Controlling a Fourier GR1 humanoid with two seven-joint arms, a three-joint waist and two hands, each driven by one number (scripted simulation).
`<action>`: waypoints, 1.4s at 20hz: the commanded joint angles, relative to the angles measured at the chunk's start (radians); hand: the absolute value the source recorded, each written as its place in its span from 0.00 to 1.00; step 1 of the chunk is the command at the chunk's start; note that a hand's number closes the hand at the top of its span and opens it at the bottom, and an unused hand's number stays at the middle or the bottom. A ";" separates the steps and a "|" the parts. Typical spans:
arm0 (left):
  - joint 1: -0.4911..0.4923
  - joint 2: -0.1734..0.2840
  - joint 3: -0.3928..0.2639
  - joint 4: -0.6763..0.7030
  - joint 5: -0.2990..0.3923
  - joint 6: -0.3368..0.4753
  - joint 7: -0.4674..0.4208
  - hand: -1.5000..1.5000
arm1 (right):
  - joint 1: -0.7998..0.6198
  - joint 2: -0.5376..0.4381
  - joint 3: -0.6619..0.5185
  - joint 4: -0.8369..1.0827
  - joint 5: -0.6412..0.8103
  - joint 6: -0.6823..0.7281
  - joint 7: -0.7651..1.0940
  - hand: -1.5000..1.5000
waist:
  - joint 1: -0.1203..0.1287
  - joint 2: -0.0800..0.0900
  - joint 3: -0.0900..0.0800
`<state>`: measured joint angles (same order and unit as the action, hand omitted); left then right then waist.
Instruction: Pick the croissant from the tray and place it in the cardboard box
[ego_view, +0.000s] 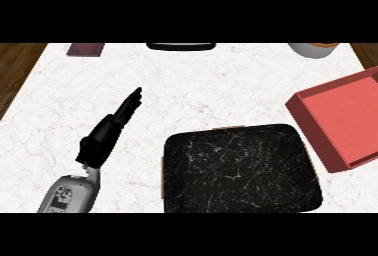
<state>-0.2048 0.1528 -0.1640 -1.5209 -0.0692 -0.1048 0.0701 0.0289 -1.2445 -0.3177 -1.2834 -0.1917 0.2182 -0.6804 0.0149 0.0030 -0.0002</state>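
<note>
A black marbled tray (240, 170) lies at the lower middle of the white counter, and its top shows nothing on it. No croissant shows anywhere in the head view. A reddish open box (347, 120) sits at the right edge, tilted, with a bare inside. My left hand (109, 134) is over the counter to the left of the tray, fingers straight and pointing up and to the right, holding nothing. It touches neither tray nor box. My right hand does not show.
Along the far edge are a dark red flat object (85, 48), a black object (181, 46) and a white cup (313, 49). Wooden floor (16, 65) shows past the counter's left edge.
</note>
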 joint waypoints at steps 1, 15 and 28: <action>-0.001 -0.042 -0.038 0.042 -0.056 0.030 -0.043 0.50 | -0.197 -0.014 0.074 0.121 0.068 0.000 0.057 1.00 | 0.018 0.005 0.000; 0.008 0.018 0.053 -0.071 0.016 -0.055 0.052 0.50 | -0.514 0.300 0.343 0.360 0.487 -0.184 0.073 1.00 | 0.011 0.001 0.001; 0.007 -0.012 0.032 -0.002 -0.016 -0.058 -0.033 0.50 | -0.736 0.429 0.245 0.837 0.396 0.054 -0.067 0.00 | 0.018 0.008 0.002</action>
<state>-0.2133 0.1241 -0.1425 -1.5307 -0.0935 -0.1393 0.0740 -0.6483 -0.8384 -0.0158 -0.5353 0.2561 0.2164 -0.7040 0.0314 0.0098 0.0022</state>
